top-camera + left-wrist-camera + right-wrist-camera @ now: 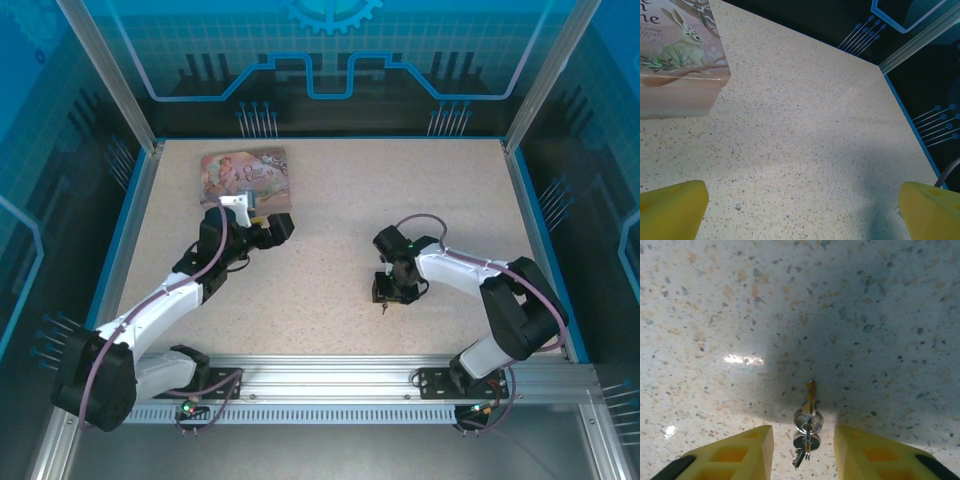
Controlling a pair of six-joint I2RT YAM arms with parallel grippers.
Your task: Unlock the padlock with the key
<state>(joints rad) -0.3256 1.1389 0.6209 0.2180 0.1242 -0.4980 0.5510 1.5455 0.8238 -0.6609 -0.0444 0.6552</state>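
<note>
Right wrist view: the key lies on the table at lower centre, between the yellow fingers of the right gripper, whose jaws are parted and clear of the key on both sides. In the left wrist view, the left gripper has its jaws wide over the table, with the tin at upper left.

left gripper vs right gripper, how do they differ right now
The left gripper has its fingers spread wide over bare table; the right gripper has its fingers closer together, with the key lying between them. The left gripper is beside the pink tin; the right gripper is well away from it. Both have yellow fingers, are open and hold nothing.
</note>
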